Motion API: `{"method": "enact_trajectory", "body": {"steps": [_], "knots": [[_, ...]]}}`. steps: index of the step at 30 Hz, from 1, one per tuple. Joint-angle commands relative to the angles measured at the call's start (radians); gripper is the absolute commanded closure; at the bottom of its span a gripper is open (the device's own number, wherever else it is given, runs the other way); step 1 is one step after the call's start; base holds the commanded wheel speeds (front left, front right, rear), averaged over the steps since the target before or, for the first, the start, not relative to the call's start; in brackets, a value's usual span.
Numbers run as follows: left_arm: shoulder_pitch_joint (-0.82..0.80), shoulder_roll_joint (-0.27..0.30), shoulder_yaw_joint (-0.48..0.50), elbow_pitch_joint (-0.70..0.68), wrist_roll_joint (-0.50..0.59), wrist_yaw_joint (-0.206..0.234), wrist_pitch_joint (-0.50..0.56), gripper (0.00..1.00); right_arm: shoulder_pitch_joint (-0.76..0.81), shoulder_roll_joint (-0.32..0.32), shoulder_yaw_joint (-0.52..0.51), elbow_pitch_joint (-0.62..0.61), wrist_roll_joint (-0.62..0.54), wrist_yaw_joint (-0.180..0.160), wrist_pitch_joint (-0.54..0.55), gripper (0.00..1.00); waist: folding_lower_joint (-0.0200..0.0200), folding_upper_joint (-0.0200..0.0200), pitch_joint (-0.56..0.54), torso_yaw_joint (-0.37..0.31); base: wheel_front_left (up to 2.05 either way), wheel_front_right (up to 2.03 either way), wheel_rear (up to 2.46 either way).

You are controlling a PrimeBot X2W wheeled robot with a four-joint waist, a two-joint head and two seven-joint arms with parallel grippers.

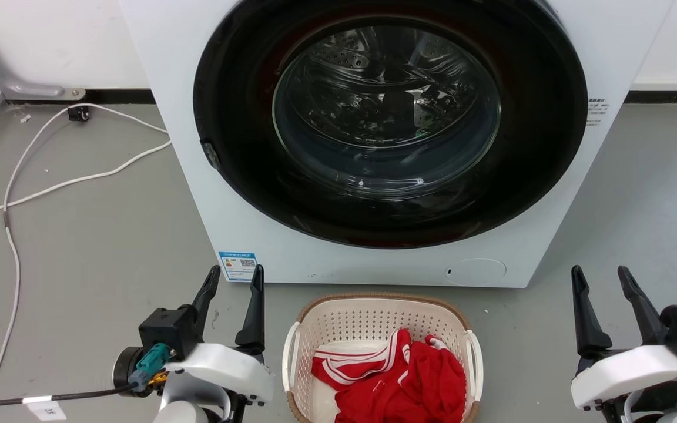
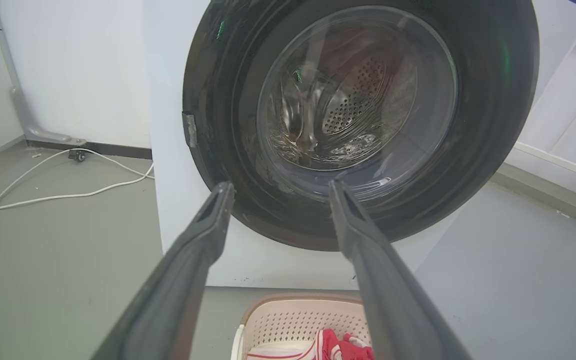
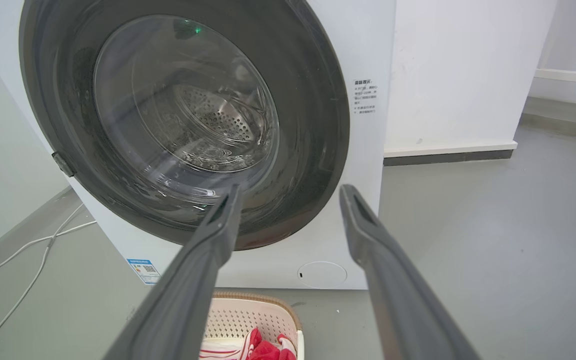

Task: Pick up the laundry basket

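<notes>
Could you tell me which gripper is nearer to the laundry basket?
Left. The left gripper stands open close beside the left handle of the laundry basket, not touching it. The right gripper, also open, sits well clear of the right handle.

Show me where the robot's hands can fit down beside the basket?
Bare floor flanks the laundry basket: a wide patch toward the right gripper, a narrower one by the left gripper. Tight: the strip between the basket and washing machine. White cables cross the floor far left.
</notes>
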Motion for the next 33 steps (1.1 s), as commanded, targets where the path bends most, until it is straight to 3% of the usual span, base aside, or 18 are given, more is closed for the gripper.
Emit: {"method": "enact_trajectory", "body": {"steps": [1,33], "knots": [[-0.02,0.006,-0.005,-0.006,0.026,0.006,-0.01,0.0,-0.015,-0.007,0.002,-0.004,-0.028,0.0,-0.01,0.0,-0.0001,0.0,0.0,0.0,0.0,0.0,0.0],[-0.018,-0.02,-0.006,0.03,0.227,-0.006,-0.073,0.0,-0.007,0.006,0.001,0.0,-0.202,0.0,-0.065,0.0,-0.0001,0.0,0.002,0.008,0.0,0.0,0.0]]}}
